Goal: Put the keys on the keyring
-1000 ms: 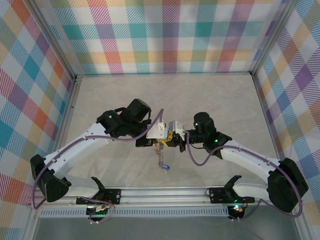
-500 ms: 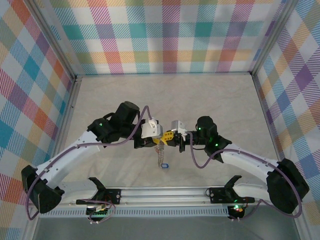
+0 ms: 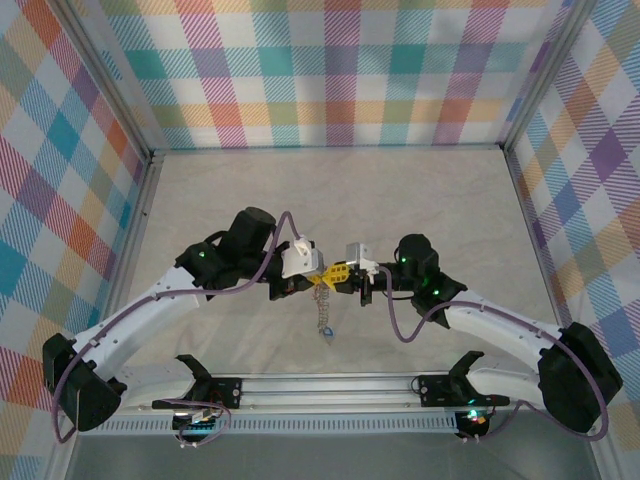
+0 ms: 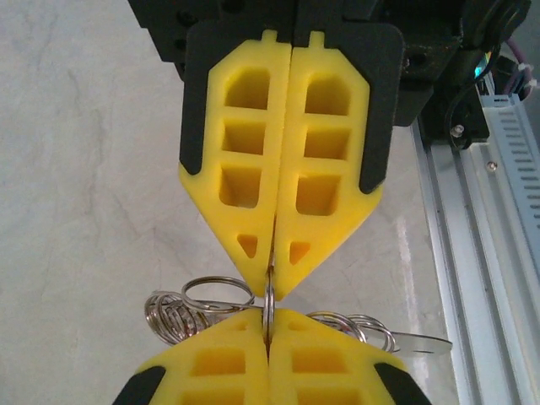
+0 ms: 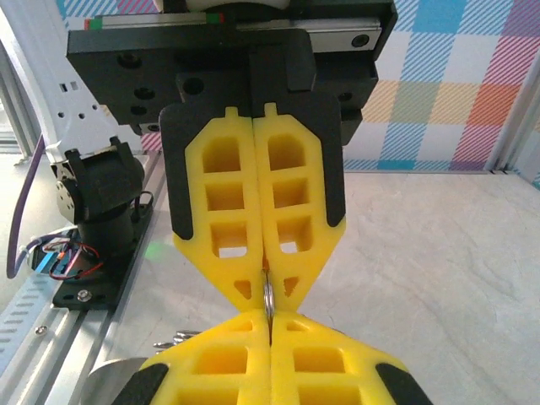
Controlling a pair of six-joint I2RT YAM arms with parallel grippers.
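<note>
My left gripper (image 3: 321, 278) and right gripper (image 3: 340, 276) meet tip to tip above the middle of the table. Both are shut on the same thin silver ring of the keyring (image 4: 269, 305), which stands edge-on between the two pairs of yellow fingers. In the right wrist view that keyring (image 5: 267, 298) is pinched between my right gripper (image 5: 267, 289) and the left gripper (image 5: 270, 323) facing it. More silver rings (image 4: 179, 310) bunch to either side. A chain of rings (image 3: 324, 312) hangs down to a small blue-headed key (image 3: 329, 337). A metal key blade (image 4: 422, 342) pokes out on the right.
The pale marbled table (image 3: 330, 190) is walled by checked panels (image 3: 330, 70). An aluminium rail (image 3: 330, 385) with the arm bases runs along the near edge. Purple cables (image 3: 395, 320) loop beside both wrists.
The left arm turned its gripper, which is still shut on the ring. The chain with the blue key now hangs straighter below the tips.
</note>
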